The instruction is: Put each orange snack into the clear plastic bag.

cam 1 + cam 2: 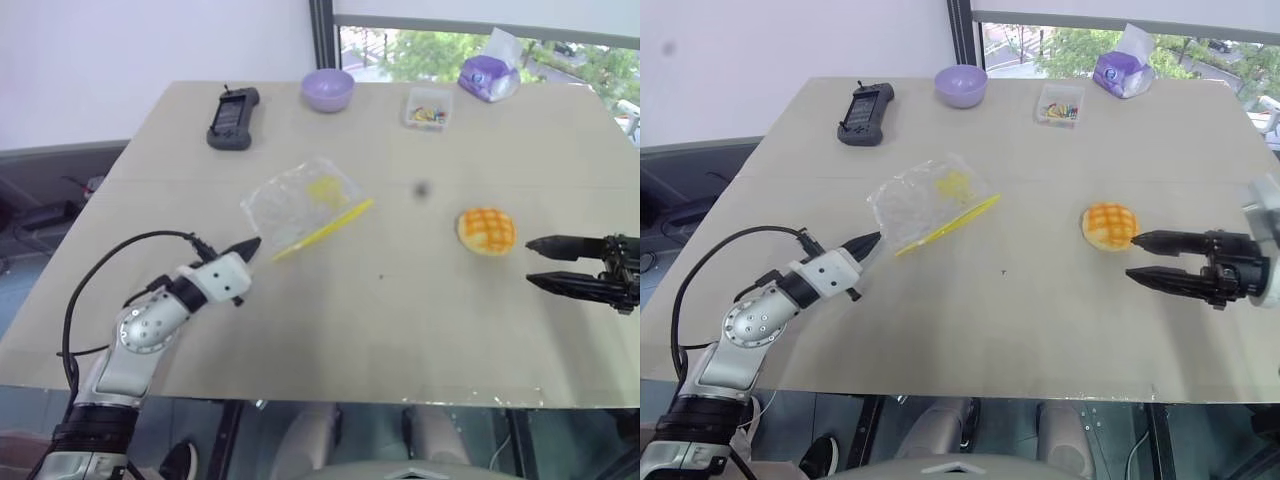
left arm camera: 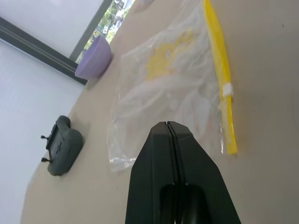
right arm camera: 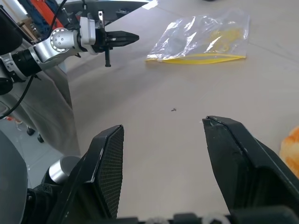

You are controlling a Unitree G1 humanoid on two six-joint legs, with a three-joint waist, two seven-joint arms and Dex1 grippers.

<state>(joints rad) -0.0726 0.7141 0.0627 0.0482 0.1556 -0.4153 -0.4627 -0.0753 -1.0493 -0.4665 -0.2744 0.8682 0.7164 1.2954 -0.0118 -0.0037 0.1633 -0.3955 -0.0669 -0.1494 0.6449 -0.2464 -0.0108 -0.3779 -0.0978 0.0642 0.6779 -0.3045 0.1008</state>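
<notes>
- A wide beige table (image 1: 330,330) carries everything, with a window behind its far edge.
- The left gripper (image 1: 868,241) points level, forward and rightward, its two black fingers pressed fully together. In the left wrist view the tips sit over the near corner of the bag, but no plastic shows pinched between them, so I judge it empty.
- The right gripper (image 1: 1140,257) hangs at the table's right side, pointing leftward, jaws partly apart and holding nothing.
- The clear plastic bag (image 1: 305,205) lies flat, left of the table's centre, just beyond the left gripper's tip. Its yellow strip (image 1: 325,231) runs diagonally along the edge that faces the bun, from near-left to far-right.
- The orange snack (image 1: 1109,225) sits on the table right of centre, just beside the right gripper's upper fingertip and apart from it. It is well apart from the bag.
- Smaller things line the far edge: a dark handheld device (image 1: 233,118), a lilac bowl (image 1: 328,89), a small clear box (image 1: 428,107) of coloured bits, and a purple packet (image 1: 487,76).
- Key relation: the bun lies straight ahead of the right gripper, slightly toward the far side of its jaw line, so the right arm is plainly nearer. The bag belongs to the left arm.
</notes>
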